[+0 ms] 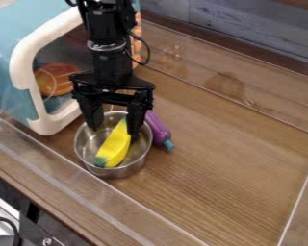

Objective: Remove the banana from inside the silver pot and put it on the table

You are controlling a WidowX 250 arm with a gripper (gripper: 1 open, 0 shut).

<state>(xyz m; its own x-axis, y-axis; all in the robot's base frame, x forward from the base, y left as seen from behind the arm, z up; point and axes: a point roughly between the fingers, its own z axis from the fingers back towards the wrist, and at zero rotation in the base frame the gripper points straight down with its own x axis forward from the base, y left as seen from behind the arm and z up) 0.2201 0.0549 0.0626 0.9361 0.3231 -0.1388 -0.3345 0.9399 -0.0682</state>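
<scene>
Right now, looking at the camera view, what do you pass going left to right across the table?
Toy microwave → silver pot with the banana in it and the open gripper straddling it → purple eggplant → bare table.

The black gripper (113,119) hung straight down over the silver pot (95,154), jaws spread wide astride the yellow banana (115,146) lying inside. A purple toy eggplant (160,129) lay beside the pot on the wooden table (234,163), near the teal-and-cream toy microwave (26,72).
</scene>
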